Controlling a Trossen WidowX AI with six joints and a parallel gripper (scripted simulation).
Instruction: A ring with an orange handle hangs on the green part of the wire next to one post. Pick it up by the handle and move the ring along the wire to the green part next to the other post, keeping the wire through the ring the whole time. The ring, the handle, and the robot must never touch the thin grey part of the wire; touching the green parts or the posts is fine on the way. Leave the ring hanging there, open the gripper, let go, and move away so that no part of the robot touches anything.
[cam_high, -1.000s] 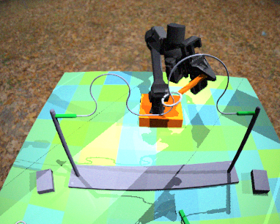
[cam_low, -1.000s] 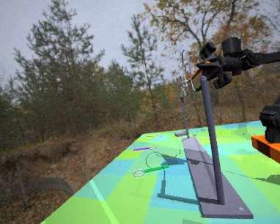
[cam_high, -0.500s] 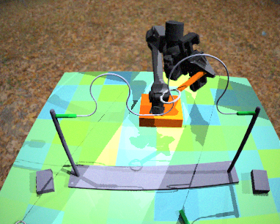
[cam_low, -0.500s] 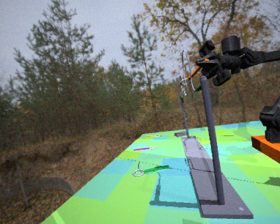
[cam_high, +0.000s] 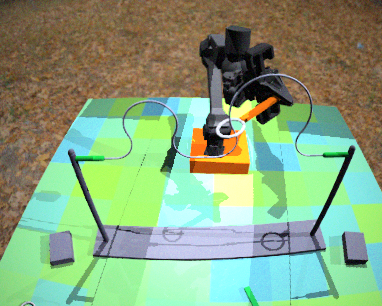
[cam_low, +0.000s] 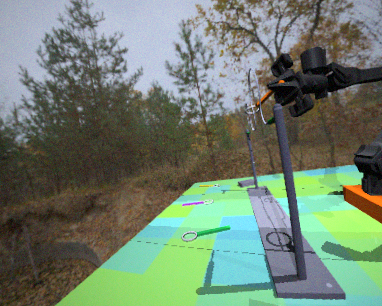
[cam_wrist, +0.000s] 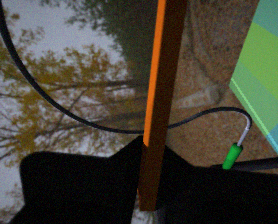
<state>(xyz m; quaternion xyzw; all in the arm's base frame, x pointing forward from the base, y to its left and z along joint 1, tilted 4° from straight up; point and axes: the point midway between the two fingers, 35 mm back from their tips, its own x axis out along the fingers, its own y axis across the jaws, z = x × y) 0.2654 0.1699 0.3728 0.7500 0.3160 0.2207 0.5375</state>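
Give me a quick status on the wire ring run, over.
Gripper shut on orange handle. Ring around grey wire, mid-span above the orange base. Green end at left post behind; right green end ahead.
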